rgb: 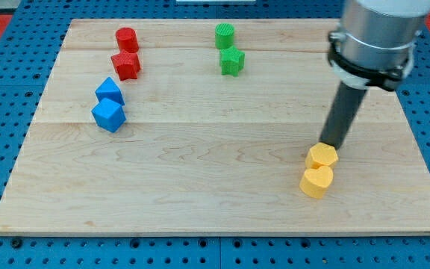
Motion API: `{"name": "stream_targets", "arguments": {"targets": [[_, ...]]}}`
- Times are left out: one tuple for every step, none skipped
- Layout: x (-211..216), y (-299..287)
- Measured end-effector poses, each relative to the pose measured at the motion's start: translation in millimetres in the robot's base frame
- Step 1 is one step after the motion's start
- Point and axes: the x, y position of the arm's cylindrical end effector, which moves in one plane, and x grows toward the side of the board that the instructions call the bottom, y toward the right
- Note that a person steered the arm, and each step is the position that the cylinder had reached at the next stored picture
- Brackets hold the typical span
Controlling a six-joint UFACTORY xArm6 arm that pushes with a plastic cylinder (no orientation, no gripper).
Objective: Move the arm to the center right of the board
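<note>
My tip (330,145) rests on the wooden board (215,194) at the view's centre right, right behind and touching the top edge of a yellow hexagonal block (322,156). A yellow heart-shaped block (316,181) lies just below that one. The dark rod rises up to the right into the arm's grey body (379,33).
A red cylinder (126,38) and a red star block (126,65) lie at the upper left. Two blue blocks (109,92) (109,115) lie below them. A green cylinder (225,35) and a green star block (231,61) lie at the top centre.
</note>
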Motion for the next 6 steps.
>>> {"name": "stream_targets", "arguments": {"targets": [[12, 82], [67, 120], [78, 114], [58, 106], [27, 111], [-34, 98]]}}
